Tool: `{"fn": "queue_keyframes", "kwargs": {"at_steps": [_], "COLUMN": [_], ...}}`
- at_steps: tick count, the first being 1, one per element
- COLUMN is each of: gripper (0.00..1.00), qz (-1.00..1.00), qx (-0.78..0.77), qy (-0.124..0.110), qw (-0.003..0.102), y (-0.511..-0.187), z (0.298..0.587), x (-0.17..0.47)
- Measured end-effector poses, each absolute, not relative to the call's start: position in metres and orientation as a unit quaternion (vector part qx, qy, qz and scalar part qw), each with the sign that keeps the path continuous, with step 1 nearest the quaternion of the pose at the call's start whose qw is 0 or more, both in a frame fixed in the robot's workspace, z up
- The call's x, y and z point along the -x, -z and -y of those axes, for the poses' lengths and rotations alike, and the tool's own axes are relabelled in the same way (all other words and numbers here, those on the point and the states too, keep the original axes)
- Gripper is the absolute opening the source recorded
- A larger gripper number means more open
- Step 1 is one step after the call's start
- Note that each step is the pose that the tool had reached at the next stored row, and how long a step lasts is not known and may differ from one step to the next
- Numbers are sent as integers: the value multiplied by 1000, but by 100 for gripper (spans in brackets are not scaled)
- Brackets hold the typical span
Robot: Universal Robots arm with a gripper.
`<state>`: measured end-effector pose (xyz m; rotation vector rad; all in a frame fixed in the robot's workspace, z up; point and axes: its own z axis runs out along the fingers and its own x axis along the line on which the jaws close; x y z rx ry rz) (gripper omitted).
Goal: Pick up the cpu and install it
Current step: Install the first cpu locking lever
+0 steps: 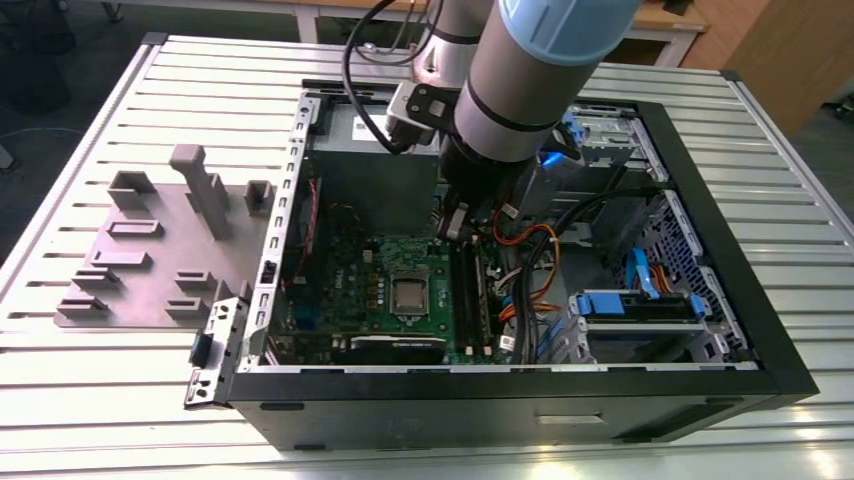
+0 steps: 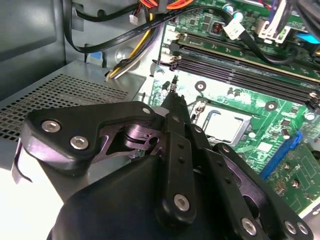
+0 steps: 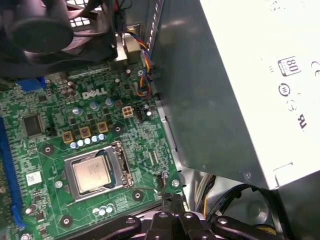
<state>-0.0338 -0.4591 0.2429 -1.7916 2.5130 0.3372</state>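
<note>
End effector [image 2: 174,100]: pressed together, empty, above motherboard [image 3: 55,125]. Chip [image 3: 92,173]: seated in socket. Risk: fingertips scraping nearby components.

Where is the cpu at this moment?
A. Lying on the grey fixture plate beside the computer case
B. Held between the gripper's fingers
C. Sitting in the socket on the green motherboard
C: in the first wrist view the cpu lies inside the silver socket frame on the motherboard, apart from the gripper.
</note>
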Motion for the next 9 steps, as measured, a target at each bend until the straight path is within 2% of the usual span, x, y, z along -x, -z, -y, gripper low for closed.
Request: {"fn": "queue_keyframes", "kwargs": {"at_steps": [9], "gripper": [11], "qz": [-809], "qx": [577], "qy": [-111], "qw": [20], "y": [-236], "z": [456], "x": [34]}}
